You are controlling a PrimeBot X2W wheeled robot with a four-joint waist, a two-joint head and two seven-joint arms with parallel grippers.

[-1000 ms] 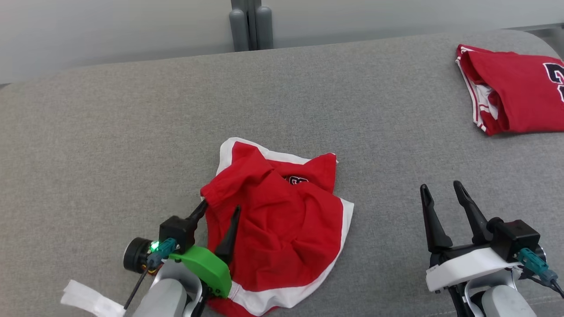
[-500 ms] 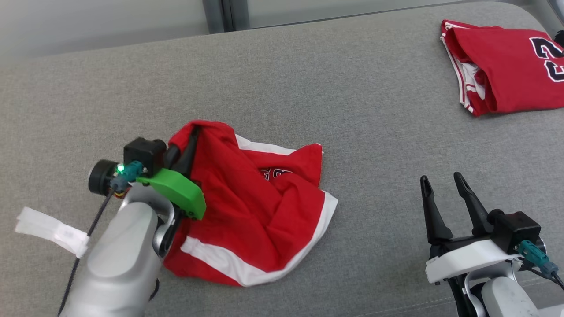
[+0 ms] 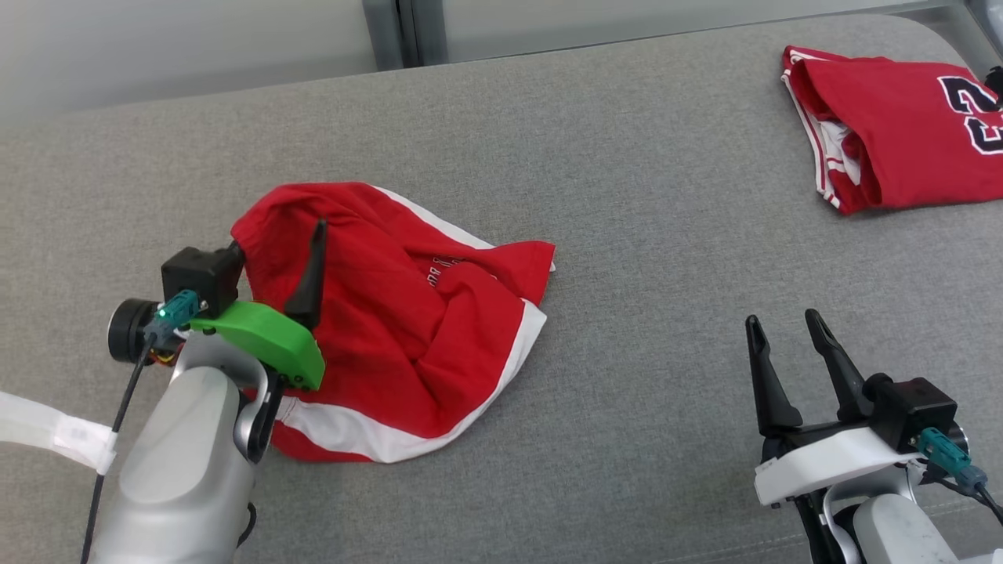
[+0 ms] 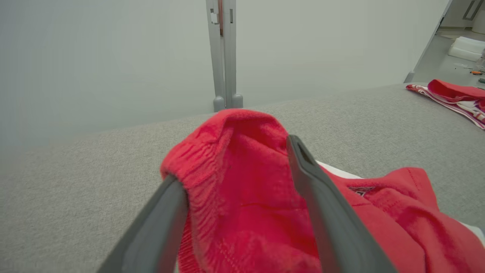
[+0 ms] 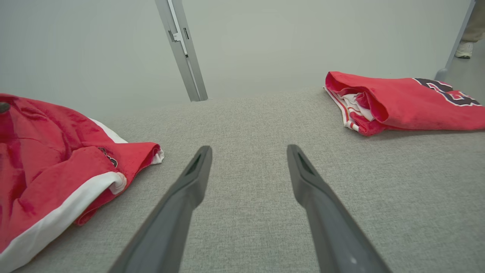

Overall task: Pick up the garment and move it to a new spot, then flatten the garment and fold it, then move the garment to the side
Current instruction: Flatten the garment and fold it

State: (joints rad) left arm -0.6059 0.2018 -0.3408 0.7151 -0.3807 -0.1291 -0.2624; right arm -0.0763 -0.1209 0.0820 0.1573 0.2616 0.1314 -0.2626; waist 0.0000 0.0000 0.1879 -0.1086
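Note:
A crumpled red garment (image 3: 407, 313) with white trim lies on the grey padded surface (image 3: 548, 157), left of centre. My left gripper (image 3: 276, 239) is at its upper-left edge, open, with a raised fold of the red cloth between its spread fingers. In the left wrist view the garment (image 4: 242, 197) bulges up between the two fingers of the left gripper (image 4: 233, 161). My right gripper (image 3: 782, 317) stands open and empty at the lower right, well apart from the cloth. In the right wrist view the right gripper (image 5: 249, 147) is over bare fabric, with the garment (image 5: 45, 151) to its left.
A second red jersey (image 3: 901, 149), folded, with dark numbers, lies at the far right; the jersey (image 5: 401, 102) is beyond my right gripper. A grey post (image 3: 400, 35) stands behind the surface. A white strap (image 3: 55, 431) hangs off my left arm. A person's shoe (image 5: 464, 49) is on the floor.
My left gripper closed on the garment's edge and pulled it left and away from me; now its fingers stand apart again. The head camera shifted. The right gripper kept still.

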